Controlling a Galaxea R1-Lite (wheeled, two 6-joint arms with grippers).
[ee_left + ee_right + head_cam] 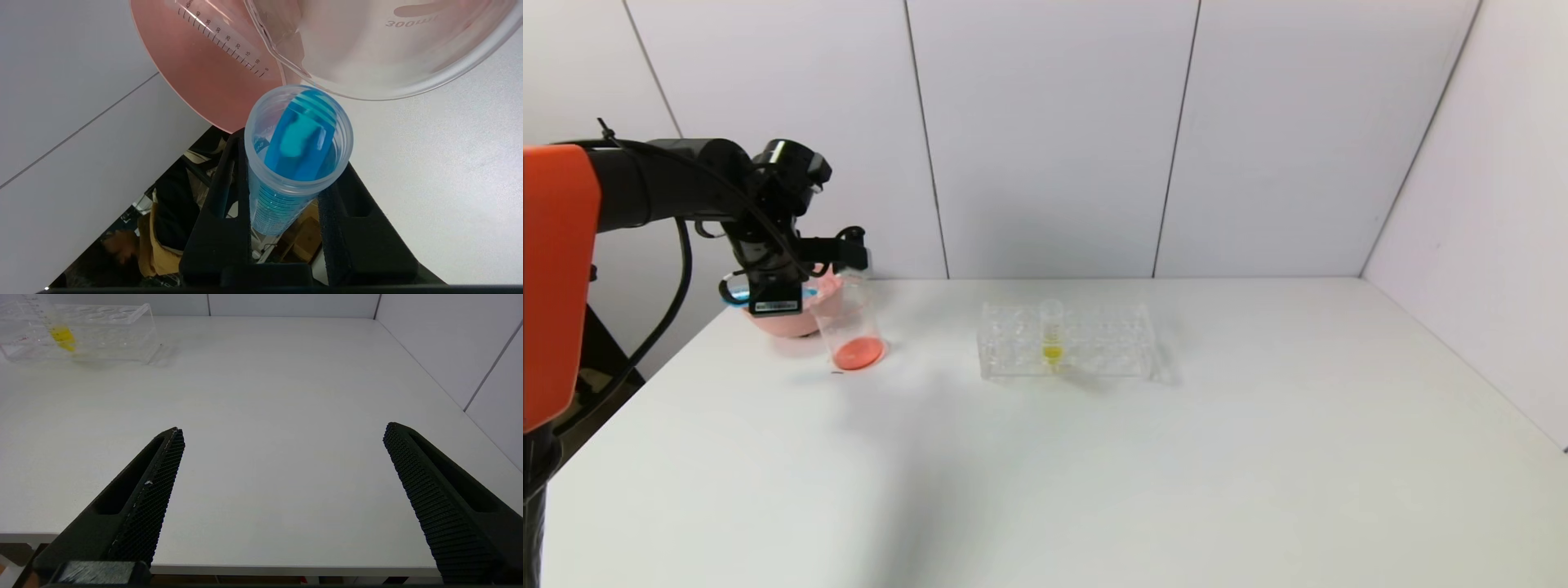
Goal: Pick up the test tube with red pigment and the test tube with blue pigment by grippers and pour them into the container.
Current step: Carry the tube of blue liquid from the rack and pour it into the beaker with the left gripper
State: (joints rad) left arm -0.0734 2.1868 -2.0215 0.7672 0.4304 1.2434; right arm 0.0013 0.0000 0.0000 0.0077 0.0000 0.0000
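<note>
Between the pads: left gripper point(292, 192) was clamped on the test tube with blue pigment point(298, 151), tipped over.
Just past the tube mouth: the container point(367, 53) rim, almost touching; red liquid already at its bottom.
Behind it: pink bowl point(204, 77).
Farther off: rack point(1066, 341) with the yellow tube point(1051, 331).
Right gripper point(282, 498): spread wide, empty, well away.
Risk: the mouth looked short of the rim, so blue liquid could spill outside.

pink bowl point(796, 320), clear rack point(1066, 343), yellow tube point(1051, 331)
</note>
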